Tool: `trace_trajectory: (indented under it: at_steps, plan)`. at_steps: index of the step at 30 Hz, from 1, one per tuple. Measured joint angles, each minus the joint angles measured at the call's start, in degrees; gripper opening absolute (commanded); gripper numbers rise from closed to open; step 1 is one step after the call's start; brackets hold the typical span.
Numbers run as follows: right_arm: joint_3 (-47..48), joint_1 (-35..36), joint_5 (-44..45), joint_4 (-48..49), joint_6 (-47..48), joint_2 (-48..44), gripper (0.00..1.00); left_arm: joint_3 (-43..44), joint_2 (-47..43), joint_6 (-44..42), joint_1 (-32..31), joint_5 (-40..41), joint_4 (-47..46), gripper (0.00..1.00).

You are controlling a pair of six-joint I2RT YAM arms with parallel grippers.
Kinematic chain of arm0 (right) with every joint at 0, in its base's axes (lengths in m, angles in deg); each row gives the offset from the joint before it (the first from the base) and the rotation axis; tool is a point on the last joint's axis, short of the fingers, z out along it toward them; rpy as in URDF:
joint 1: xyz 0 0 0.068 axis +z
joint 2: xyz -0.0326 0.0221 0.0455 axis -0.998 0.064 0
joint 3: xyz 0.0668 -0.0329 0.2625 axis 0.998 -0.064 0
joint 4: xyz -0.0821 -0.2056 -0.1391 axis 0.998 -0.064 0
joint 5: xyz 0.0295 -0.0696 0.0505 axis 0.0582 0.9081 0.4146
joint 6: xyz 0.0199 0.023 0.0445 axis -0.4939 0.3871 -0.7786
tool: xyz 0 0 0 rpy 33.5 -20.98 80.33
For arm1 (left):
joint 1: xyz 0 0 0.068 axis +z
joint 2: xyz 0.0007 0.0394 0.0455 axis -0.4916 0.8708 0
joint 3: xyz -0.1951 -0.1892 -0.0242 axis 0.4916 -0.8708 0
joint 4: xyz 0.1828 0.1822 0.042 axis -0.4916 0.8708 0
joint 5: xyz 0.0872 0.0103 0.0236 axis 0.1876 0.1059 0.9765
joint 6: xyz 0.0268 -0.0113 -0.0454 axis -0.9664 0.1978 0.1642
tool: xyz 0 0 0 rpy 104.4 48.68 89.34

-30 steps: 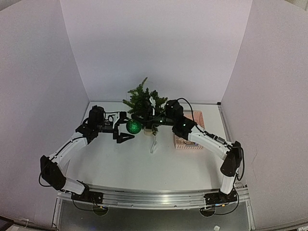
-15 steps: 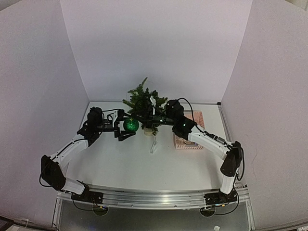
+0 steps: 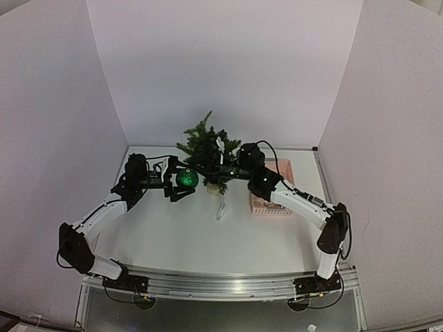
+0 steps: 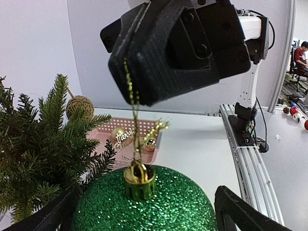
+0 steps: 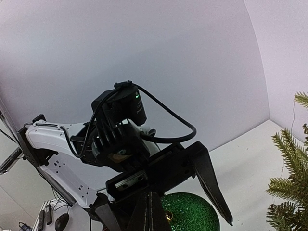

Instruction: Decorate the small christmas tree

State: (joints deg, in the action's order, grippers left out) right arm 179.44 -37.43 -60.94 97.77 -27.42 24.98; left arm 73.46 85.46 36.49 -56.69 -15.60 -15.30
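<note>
1. Working, by the look of it, on hanging a green glitter bauble [image 4: 142,207] on the small christmas tree [image 3: 205,142] (standing at the far middle of the table [image 3: 180,235], close to the back wall and just left of the pink basket [image 3: 273,209]).
2. Pinching the bauble's gold cord [image 4: 134,125] in the right gripper [image 4: 142,94], jaws fully closed on the loop, bauble dangling below and just beside the tree's lower left branches.
3. Bracketing the bauble with the left gripper [image 3: 178,182], fingers [image 4: 240,214] spread about as wide as possible on either side of the glitter shell; not possible to tell whether touching it or just clear of it.
4. Probably steadying the ornament rather than carrying it, judging by the fairly straight cord above.
5. Next, most likely calling for lifting the loop over a sturdy branch tip, keeping the cord open enough to slip on, and only then letting go.
6. Needing care in backing the left fingers away afterwards, with needles lying so close: some risk of snagging a branch or nudging the light tree over.
</note>
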Motion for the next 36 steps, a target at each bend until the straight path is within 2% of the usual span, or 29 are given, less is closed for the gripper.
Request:
trace_trajectory:
  at_steps: [3, 6, 8, 21, 23, 24, 26, 30, 36]
  plan:
    - [0.0, 0.0, -0.02, 0.26, -0.07, 0.0, 0.0, 0.0, 0.0, 0.15, -0.08, -0.02, -0.07, 0.92]
    - [0.0, 0.0, -0.02, 0.36, -0.18, 0.0, 0.0, 0.0, 0.0, 0.27, -0.15, -0.07, -0.07, 0.78]
    - [0.0, 0.0, -0.02, 0.38, -0.2, 0.0, 0.0, 0.0, 0.0, 0.0, -0.16, -0.37, -0.1, 0.73]
    - [-0.13, 0.0, -0.02, 0.67, -0.21, -0.01, 0.02, 0.02, 0.11, 0.07, -0.16, -1.44, 0.11, 0.61]
    - [-0.94, 0.0, 0.14, 1.04, -0.05, -0.18, 0.27, 0.04, 0.11, -0.04, -0.16, -1.4, 0.77, 0.6]
    - [-1.65, 0.0, 0.4, 1.19, 0.13, -0.43, 0.36, 0.08, 0.11, -0.18, -0.16, -1.36, 1.4, 0.6]
    - [-3.55, 0.0, 1.36, 1.2, 0.81, -1.2, 0.48, 0.17, 0.11, -1.0, -0.16, -1.06, 2.91, 0.59]
    - [-7.59, 0.0, 4.45, -0.16, 2.89, -3.9, 0.55, 0.83, 0.11, -4.49, -0.2, 0.64, 6.75, 0.57]
    - [-9.97, 0.0, 7.68, -2.41, 5.45, -8.6, 0.6, 2.7, 0.05, -13.28, -0.2, 3.58, 13.57, 0.56]
